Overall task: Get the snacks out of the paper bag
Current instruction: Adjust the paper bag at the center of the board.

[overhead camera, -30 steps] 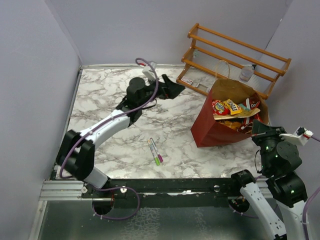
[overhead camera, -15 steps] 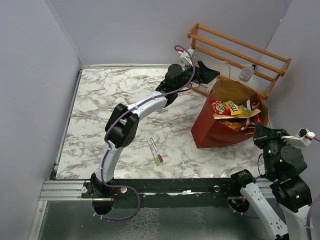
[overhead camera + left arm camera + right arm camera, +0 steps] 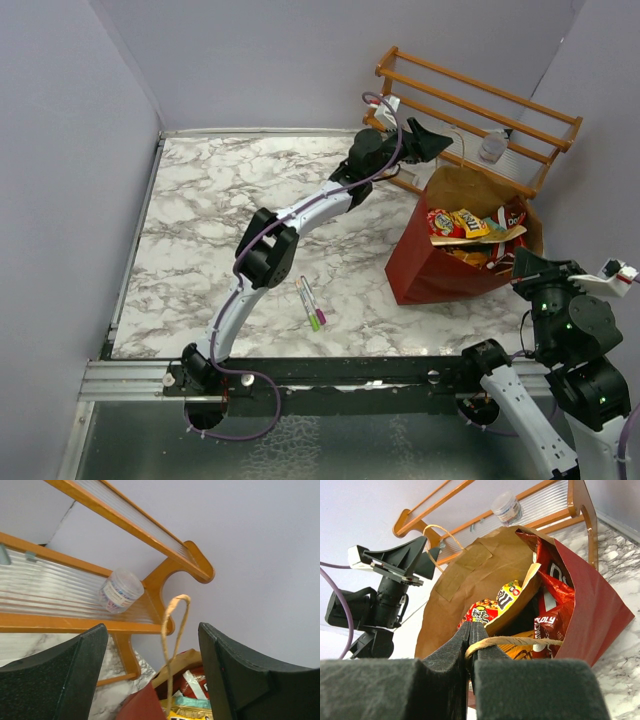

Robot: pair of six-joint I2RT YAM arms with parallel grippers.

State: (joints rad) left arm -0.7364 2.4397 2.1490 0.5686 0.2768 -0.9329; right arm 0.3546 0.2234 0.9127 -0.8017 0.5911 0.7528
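Note:
The paper bag [image 3: 425, 268], red outside and brown inside [image 3: 455, 575], stands at the right with its mouth wide. Several snacks [image 3: 468, 226] fill it: a yellow packet [image 3: 509, 593], a red chip bag [image 3: 555, 575] and other foil packets [image 3: 192, 680]. My right gripper [image 3: 472, 634] is shut on the bag's near string handle [image 3: 520, 641], at its front rim [image 3: 520, 262]. My left gripper [image 3: 432, 140] hovers open at the bag's far rim. The far string handle [image 3: 172, 625] rises between its fingers [image 3: 75, 665] without touching them.
A wooden slatted rack [image 3: 480, 105] stands right behind the bag, with a small jar [image 3: 492, 147] on its lower shelf [image 3: 65, 595]. Two marker pens [image 3: 311, 303] lie on the marble table [image 3: 220, 220]. Walls close in at the left, back and right.
My left arm has swung right from the table's back middle to the bag's far handle, its jaws narrowing a little. The bag has shifted slightly right. The right gripper keeps its grip.

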